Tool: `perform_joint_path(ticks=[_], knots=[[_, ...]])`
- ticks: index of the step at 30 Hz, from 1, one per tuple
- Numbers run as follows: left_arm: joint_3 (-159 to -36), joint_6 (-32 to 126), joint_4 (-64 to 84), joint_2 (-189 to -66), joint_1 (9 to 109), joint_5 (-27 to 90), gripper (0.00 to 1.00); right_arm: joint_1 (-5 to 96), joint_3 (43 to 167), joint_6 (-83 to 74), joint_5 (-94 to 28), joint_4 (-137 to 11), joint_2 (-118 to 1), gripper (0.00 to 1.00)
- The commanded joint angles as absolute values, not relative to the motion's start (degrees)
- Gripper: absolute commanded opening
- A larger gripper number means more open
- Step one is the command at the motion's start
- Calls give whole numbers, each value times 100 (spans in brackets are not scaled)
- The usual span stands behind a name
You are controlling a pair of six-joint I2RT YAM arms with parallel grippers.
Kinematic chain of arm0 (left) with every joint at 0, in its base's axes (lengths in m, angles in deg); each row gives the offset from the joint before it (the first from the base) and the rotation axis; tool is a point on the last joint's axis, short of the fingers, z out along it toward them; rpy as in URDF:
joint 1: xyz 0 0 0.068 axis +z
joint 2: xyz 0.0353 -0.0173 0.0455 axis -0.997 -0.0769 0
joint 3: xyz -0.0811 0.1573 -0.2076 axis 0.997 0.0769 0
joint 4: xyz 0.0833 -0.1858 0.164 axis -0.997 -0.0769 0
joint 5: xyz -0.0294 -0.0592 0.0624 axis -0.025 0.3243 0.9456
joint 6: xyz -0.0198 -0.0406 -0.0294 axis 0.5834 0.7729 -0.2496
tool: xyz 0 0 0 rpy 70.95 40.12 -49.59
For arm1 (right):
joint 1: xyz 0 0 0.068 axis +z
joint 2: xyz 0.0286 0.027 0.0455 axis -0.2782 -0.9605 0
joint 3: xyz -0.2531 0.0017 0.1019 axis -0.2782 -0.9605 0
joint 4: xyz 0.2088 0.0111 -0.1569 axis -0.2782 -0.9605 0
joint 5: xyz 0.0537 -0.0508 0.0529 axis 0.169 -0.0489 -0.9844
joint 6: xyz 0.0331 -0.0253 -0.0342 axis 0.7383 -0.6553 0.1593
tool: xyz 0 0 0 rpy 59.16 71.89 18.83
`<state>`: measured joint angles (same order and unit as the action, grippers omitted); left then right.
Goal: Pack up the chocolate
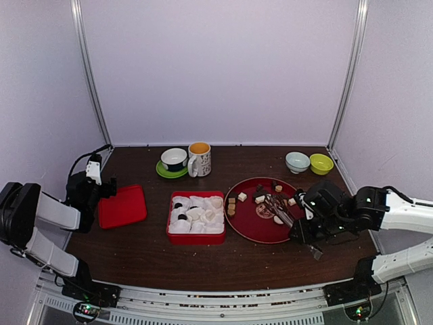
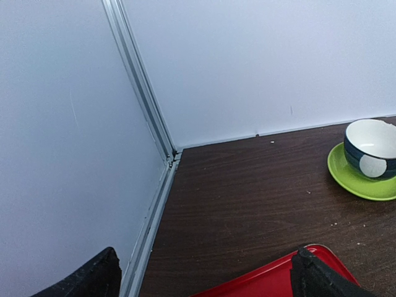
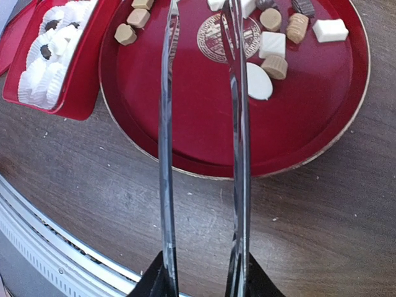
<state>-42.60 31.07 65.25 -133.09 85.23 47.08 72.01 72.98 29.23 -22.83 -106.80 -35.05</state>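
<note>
At the near edge, the right gripper (image 3: 201, 278) pinches the handle end of the metal tongs (image 3: 165, 154), its fingers partly closed around both blades. That grip gives it a long reach, so the bulky wrist can hang over bare tabletop (image 3: 322, 223) rather than over the food. The blades run forward, apart from each other, across the near rim of the round red plate (image 3: 185, 130). Their tips pass out of the wrist view, so I cannot tell whether a piece sits between them.

The chocolate (image 3: 273, 45) lies loose on the plate's far half: white squares, tan rounds and a few dark pieces, with a white oval nearer the middle. The plate's near half is bare, which leaves room to lower the tips without knocking anything.

Just left of the plate stands the red box (image 1: 196, 237), packed with white paper cups (image 1: 203, 214). A few cups hold dark pieces, so packing looks early. Box and plate nearly touch, which I judge keeps each carry short, though the box wall must be cleared.

Further left, the red lid (image 1: 122, 206) lies flat and well apart from the box. The left gripper (image 2: 207, 270) hangs over its far corner, fingers spread wide and holding nothing, out of the way.

Along the back stand a bowl on a green saucer (image 1: 174, 160), a mug (image 1: 199, 159) and two small bowls (image 1: 308, 162), close under the rear wall.
</note>
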Motion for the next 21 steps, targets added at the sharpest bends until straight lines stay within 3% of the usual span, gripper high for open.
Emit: perform_joint_path(ticks=[1,21], knots=[[-4231,3128,6903,-13342,8559,4638,98,7050,7069,3044,-2359,-11148,-3037,33],[-4232,3128,6904,-13342,8559,4637,98,6942,6281,3419,-2701,-11201,-2477,37]])
